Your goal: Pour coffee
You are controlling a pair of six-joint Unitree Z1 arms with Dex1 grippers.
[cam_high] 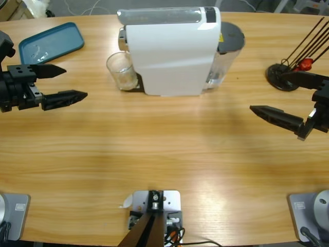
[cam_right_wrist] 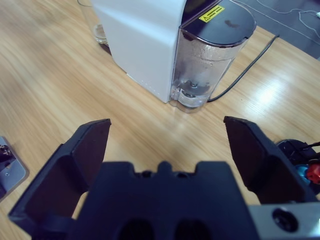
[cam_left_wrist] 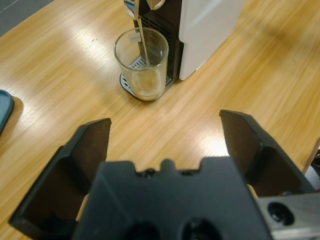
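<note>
A clear glass [cam_high: 122, 71] stands on the drip tray at the front of the white coffee machine [cam_high: 172, 54]. In the left wrist view a thin amber stream of coffee [cam_left_wrist: 143, 42] runs from the spout into the glass [cam_left_wrist: 141, 65], with a shallow pale layer at its bottom. My left gripper [cam_high: 60, 82] hovers open to the left of the glass, jaws pointing at it, nothing between them. My right gripper [cam_high: 288, 100] is open and empty to the right of the machine. The right wrist view looks at the machine's water tank [cam_right_wrist: 210, 60].
A blue tray [cam_high: 51, 42] lies at the back left. A black wire capsule stand [cam_high: 285, 74] with a red capsule [cam_high: 306, 64] sits at the far right, close to my right gripper. A black power cable [cam_right_wrist: 245, 70] runs behind the tank.
</note>
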